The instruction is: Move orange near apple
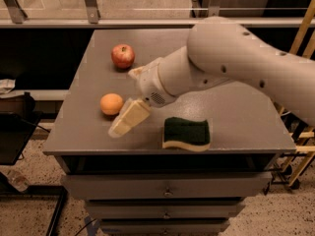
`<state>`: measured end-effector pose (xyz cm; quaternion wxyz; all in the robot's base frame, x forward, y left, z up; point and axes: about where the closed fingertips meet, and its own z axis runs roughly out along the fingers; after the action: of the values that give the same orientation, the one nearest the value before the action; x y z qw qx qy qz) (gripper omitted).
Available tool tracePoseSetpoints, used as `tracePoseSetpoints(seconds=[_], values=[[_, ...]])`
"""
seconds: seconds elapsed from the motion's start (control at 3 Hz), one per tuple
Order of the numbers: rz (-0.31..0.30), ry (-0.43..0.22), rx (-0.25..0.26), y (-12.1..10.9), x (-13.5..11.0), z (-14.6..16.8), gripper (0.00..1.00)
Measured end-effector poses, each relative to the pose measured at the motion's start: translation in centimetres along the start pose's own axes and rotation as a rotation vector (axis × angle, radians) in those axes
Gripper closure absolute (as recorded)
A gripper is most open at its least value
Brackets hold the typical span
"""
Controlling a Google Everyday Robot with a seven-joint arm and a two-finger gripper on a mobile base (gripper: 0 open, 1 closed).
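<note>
The orange point(111, 103) is located on the table point(236, 112), apart from the apple point(123, 56), just beside the gripper point(125, 101), whose fingers are spread; the drawers point(167, 187) below are closed

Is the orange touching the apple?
No, the orange lies well apart from the apple, nearer the table's front, with the end effector close beside it.

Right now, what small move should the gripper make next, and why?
Probably ease the gripper a little left, so its open fingers come around the orange. The orange lies just beside them, not yet held, and the apple sits farther back on the table.
</note>
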<state>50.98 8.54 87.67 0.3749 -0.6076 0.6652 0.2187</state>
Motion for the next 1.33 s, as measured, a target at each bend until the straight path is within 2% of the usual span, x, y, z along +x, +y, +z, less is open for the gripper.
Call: tracePoseSetpoints(seconds=[0.67,1.0,1.33], values=[[0.001,-0.012,-0.043,0.7,-0.9,2.8,0.0],[0.012,0.0,-0.056,0.7,-0.7,3.7,0.17],[0.013,0.012,-0.064,0.8,-0.3,4.3,0.39]])
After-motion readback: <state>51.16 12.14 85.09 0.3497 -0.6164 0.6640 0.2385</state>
